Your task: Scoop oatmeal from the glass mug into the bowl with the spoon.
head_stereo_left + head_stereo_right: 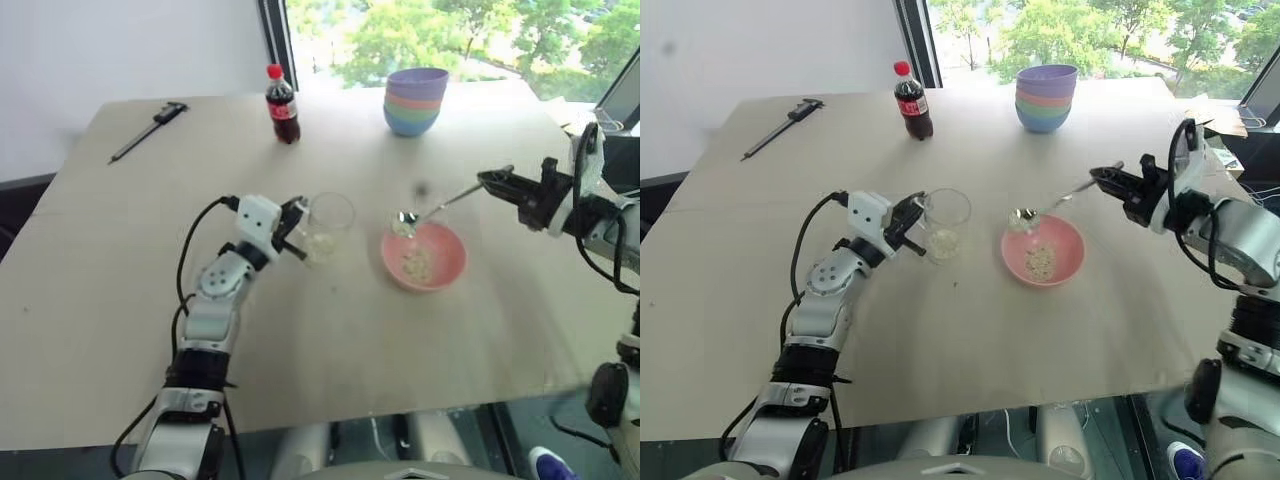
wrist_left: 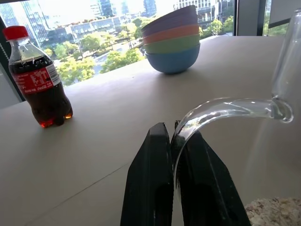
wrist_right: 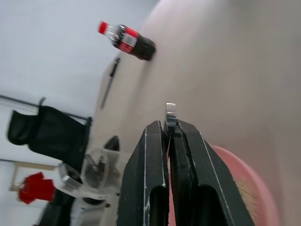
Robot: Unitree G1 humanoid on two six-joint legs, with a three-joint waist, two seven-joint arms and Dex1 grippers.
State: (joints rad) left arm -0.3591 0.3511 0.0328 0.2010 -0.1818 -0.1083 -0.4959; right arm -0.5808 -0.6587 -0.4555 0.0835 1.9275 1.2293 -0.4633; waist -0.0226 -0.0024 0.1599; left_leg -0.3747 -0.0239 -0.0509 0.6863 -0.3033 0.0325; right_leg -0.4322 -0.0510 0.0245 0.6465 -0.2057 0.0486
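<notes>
glass mug (image 1: 945, 222): showing clear, glossy glass
spoon (image 1: 1045, 208): gleaming — polished metal
bowl (image 1: 1065, 236): looking like smooth pink plastic
oatmeal (image 1: 1040, 262): lying dry, flaky
table (image 1: 970, 340): appearing matt — beige
cola bottle (image 2: 37, 82): shining, glossy plastic

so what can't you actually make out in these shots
- Spoon load: its bowl end is blurred in the head views, so whether flakes remain on it is unclear.
- Glass mug: the left wrist view's edge cuts off all but handle and wall.
- Bowl: the right wrist view's edge and the fingers hide most of it there.
</notes>
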